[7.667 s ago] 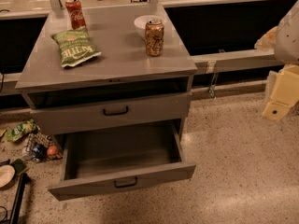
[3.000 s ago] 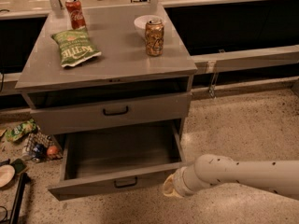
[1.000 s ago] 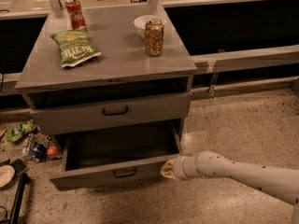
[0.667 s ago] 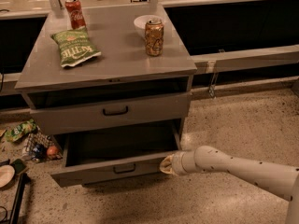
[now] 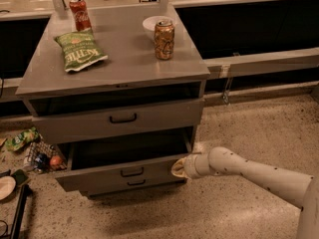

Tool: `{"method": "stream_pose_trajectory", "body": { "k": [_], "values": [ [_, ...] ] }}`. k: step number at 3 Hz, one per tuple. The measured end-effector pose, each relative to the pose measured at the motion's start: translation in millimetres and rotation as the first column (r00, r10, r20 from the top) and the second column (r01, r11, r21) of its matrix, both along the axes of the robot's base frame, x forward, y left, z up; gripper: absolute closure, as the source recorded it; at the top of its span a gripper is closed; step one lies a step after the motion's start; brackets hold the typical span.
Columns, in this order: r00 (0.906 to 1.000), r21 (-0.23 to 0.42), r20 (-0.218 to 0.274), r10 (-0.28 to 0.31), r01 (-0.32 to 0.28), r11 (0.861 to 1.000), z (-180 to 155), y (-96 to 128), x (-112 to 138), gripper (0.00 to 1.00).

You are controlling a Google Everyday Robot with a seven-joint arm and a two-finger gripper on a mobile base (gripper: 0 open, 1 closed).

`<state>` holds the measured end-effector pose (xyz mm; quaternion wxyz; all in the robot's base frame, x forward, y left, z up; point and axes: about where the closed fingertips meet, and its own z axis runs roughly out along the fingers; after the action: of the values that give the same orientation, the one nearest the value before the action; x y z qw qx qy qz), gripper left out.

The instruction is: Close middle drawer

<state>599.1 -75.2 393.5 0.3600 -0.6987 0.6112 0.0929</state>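
Pincer [image 5: 180, 168] at right end of middle drawer [image 5: 97, 176] — grip unclear, drawer crosswise, part-open

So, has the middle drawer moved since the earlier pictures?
Yes. The middle drawer has slid inward, its front now nearer the top drawer front; the gripper is at its right corner.

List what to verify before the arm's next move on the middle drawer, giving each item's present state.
1. Middle grey metal drawer closed: not ok, its flat front stands out beyond the top grey drawer.
2. Gripper placed on that drawer: ok, at the right end of its front.
3. Drawer interior free of anything standing proud: cannot tell, it is dark.
4. Bronze drink can upright on the grey cabinet top: ok.
5. Floor litter apart from the drawer's left corner: cannot tell.
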Motion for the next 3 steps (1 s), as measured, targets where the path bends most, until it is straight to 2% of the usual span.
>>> {"method": "stream_pose_trajectory", "body": {
  "k": [3],
  "values": [
    [0.9993, -0.002, 0.032, 0.019, -0.019, 1.0, 7, -3, 46, 1.0]
  ]
}}
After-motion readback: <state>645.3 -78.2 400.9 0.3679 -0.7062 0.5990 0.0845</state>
